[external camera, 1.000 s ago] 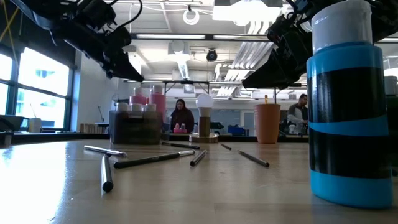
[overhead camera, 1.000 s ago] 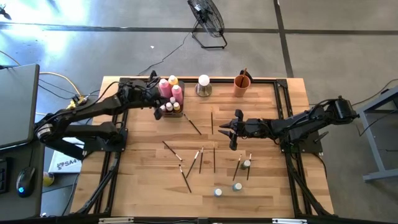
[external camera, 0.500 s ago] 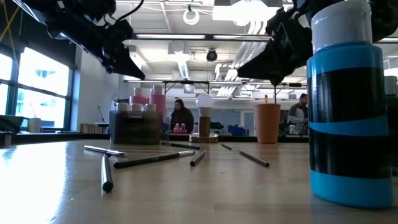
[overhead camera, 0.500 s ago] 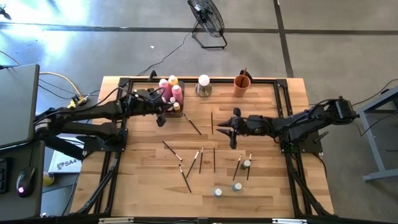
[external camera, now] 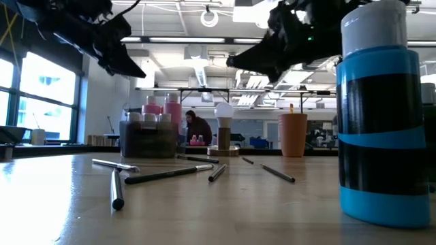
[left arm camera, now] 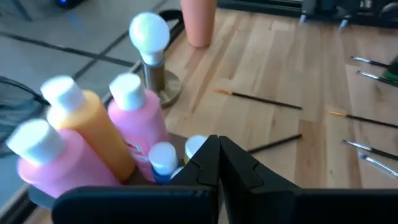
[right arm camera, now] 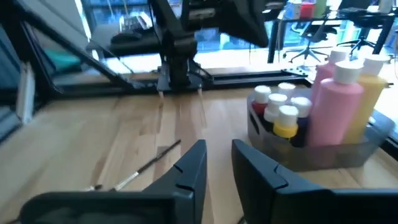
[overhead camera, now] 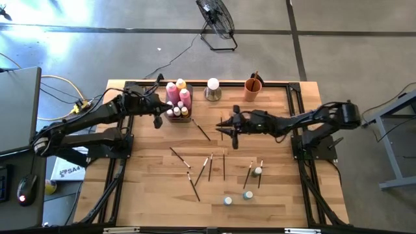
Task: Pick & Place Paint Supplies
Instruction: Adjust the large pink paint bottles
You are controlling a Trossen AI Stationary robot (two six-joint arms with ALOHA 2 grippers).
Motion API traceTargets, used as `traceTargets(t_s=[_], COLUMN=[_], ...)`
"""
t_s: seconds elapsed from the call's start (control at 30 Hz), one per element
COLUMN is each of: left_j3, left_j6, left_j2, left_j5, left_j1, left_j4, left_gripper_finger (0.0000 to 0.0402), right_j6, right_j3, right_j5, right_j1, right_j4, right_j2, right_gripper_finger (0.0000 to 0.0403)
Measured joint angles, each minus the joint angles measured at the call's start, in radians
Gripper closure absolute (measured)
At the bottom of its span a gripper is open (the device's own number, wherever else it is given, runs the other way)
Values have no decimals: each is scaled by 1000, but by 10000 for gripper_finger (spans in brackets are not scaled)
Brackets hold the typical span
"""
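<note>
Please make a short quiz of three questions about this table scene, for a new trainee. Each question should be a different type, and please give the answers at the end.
1. True or false: the left gripper is shut and holds nothing.
2. Multiple choice: the pink bottles stand in
A) the orange cup
B) the grey tray
C) the bare table
3. Fill in: the right gripper hangs above the table with jaws ____ and nothing between them.

Key: 1 true; 2 B; 3 open
</note>
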Motion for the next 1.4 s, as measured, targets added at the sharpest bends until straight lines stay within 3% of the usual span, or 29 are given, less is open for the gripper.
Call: traceTargets(t_s=[0.13,0.3,0.5,0.7,0.93,1.4], left_j3=[-17,-17,-17,-17,-17,-17], left_j6=[9,28,98,111,124,120], left_j2=[0,-3,-16,-21,-21,-18], left_j5=[56,56,62,270,422,420], left_j1=[51,67,142,279,360,359], left_j4=[-11,-41,-91,-91,-71,-73], left_gripper_finger=[402,401,402,402,402,402], right_j6=[-47,-49,-49,-49,-21,6], right_j3=[97,198,324,422,437,437], right_j5=[5,93,23,-3,8,5], right_j1=[-13,-47,-85,-91,-93,-105], right_j4=[-5,-5,0,-15,-11,-45], right_j2=[132,218,266,361,385,385], right_gripper_finger=[362,386,393,393,394,394])
